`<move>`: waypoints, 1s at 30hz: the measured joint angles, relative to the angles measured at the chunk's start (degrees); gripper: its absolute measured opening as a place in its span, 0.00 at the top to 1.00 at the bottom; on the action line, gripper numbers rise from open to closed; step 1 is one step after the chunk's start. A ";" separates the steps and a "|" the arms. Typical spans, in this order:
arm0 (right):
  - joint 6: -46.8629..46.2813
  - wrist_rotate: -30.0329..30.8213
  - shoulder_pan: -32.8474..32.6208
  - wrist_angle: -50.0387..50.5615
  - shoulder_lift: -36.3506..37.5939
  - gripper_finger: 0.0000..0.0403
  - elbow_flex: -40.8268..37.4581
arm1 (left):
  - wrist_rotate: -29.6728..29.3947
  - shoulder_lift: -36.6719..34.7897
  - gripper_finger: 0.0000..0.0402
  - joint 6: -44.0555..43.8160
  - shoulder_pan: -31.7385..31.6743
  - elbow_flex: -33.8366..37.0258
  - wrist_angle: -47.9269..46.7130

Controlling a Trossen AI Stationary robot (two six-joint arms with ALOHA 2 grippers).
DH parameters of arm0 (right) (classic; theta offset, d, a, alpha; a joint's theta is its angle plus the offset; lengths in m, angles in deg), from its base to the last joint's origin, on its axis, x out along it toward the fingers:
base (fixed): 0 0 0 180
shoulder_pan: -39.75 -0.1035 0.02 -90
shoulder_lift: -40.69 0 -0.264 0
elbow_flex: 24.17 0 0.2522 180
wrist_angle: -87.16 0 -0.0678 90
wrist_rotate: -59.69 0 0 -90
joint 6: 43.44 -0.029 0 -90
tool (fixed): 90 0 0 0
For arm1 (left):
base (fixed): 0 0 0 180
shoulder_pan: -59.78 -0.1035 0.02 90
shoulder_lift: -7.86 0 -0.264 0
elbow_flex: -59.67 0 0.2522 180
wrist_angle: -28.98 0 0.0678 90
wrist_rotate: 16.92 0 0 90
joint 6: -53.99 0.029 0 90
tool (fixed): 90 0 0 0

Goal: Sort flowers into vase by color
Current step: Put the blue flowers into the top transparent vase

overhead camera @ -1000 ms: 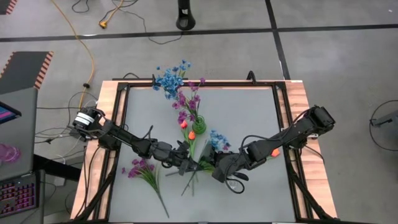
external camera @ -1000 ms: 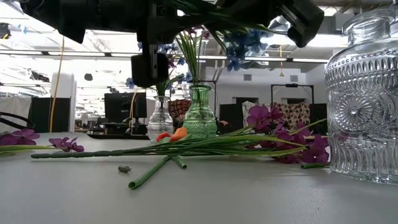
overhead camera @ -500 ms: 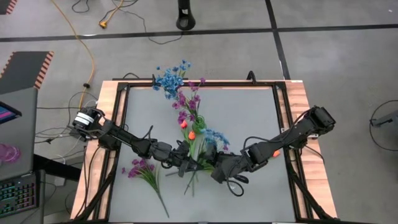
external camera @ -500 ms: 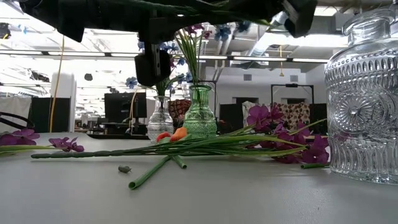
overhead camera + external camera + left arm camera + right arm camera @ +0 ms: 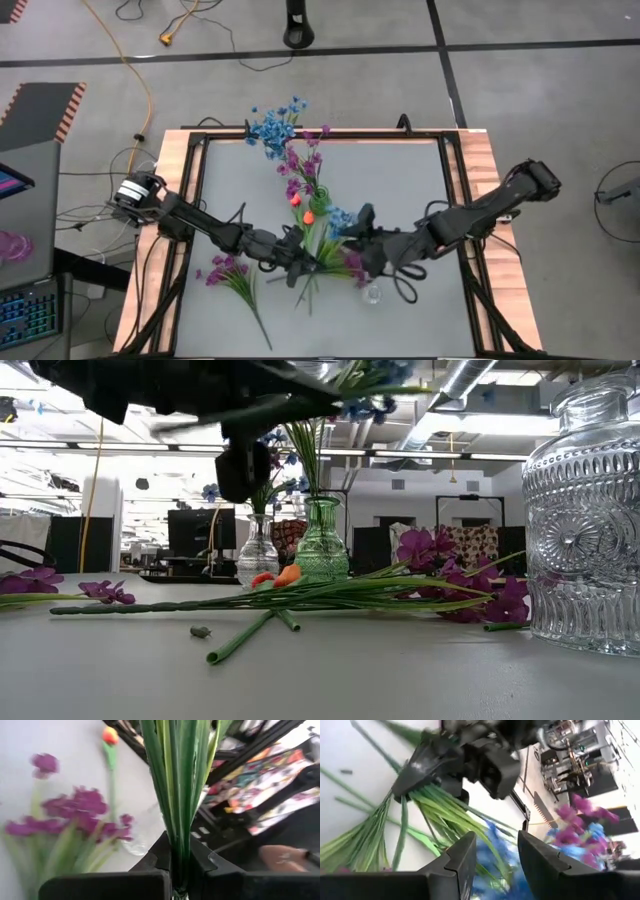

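— While the left gripper [image 5: 180, 870] hangs above the middle of the surface [image 5: 400, 180], what does it hold?

— Its jaws are clamped on the green stems of a blue sprig [image 5: 340, 222], lifted clear. The right gripper [image 5: 497, 852] sits just beside the blue heads with its jaws apart, holding nothing.

— How far along does the sorting look?

— Partly done, at a guess. The low view shows stems standing in a green vase [image 5: 321, 545] and a small clear vase [image 5: 258, 555]. Purple sprigs [image 5: 228, 272] and orange tulip buds [image 5: 300, 208] lie loose, and a large patterned glass vase [image 5: 585, 510] looks empty.

— So what remains?

— The blue sprig needs its vase, then the loose ones.
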 joint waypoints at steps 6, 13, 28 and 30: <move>-4.67 -0.02 -0.01 3.51 6.94 0.57 0.02 | -5.16 -5.53 0.99 6.37 0.88 0.02 -7.17; -10.50 -1.13 1.64 9.07 15.79 0.57 -0.17 | -11.19 -14.73 0.99 12.70 3.45 0.02 -17.07; -22.18 -9.36 18.62 3.68 30.25 0.57 -20.76 | -37.56 -37.66 0.99 34.60 7.82 1.80 -31.22; -22.18 -10.69 20.24 1.37 30.89 0.57 -22.91 | -40.19 -40.76 0.99 37.40 7.82 3.81 -30.60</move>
